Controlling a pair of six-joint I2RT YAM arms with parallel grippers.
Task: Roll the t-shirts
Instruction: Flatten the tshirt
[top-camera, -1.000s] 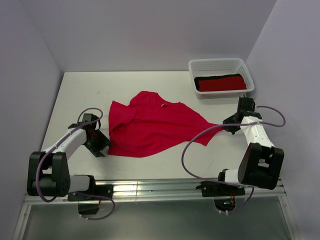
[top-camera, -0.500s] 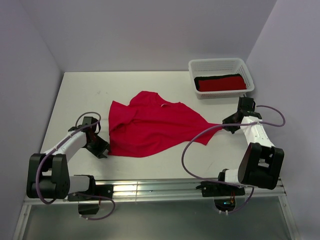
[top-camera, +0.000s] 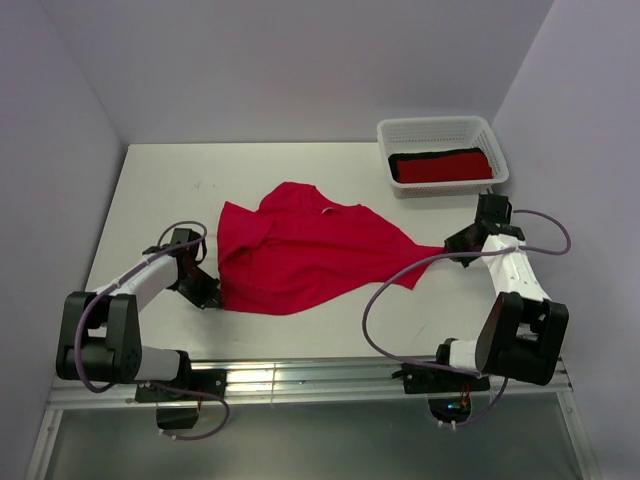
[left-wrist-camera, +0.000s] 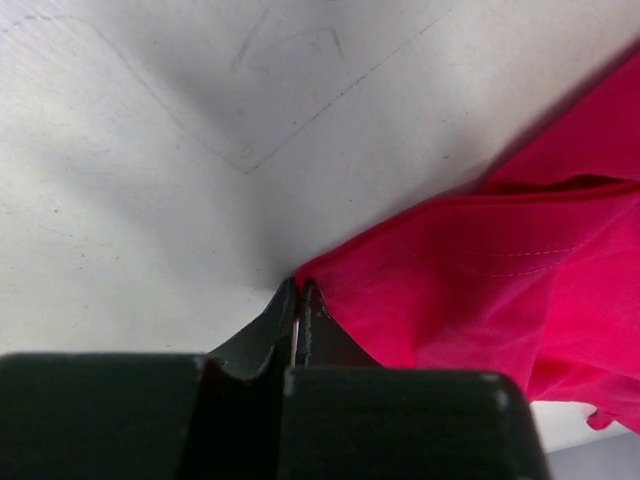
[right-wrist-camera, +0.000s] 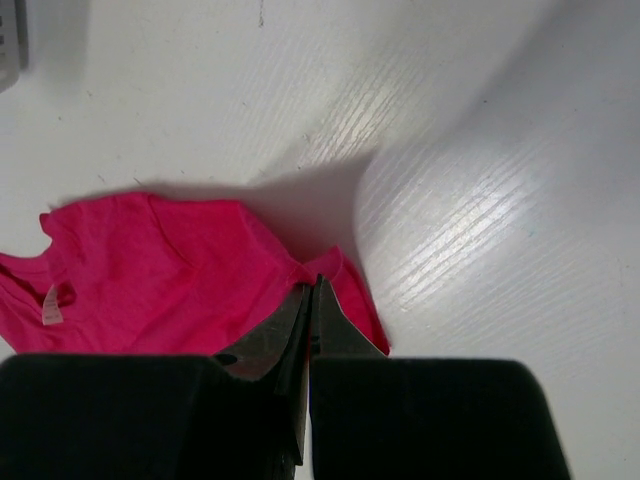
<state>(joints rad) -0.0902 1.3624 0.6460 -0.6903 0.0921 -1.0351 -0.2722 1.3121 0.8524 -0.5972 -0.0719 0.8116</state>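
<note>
White table (top-camera: 160, 190) fills the room, with pale purple walls around it. On the left gripper (left-wrist-camera: 298, 290) the two black fingers are squeezed tight together. They pinch the very corner of the pink t-shirt (left-wrist-camera: 480, 270), right at its stitched edge. On the right gripper (right-wrist-camera: 312, 285) the fingers are squeezed tight too. They nip a little fold at the shirt's other end, where the cloth is pulled out to a point. A small label (right-wrist-camera: 52, 302) shows on the cloth further back in the right wrist view.

From above, the shirt lies spread out on the middle of the table, between the two arms, a bit wrinkled. The left gripper is at its near left corner and the right gripper is at its far right tip.

At the back right corner sits a white basket (top-camera: 440, 128). Inside it lie a red bundle (top-camera: 445, 168) and a black bundle (top-camera: 435, 155), side by side and touching.
</note>
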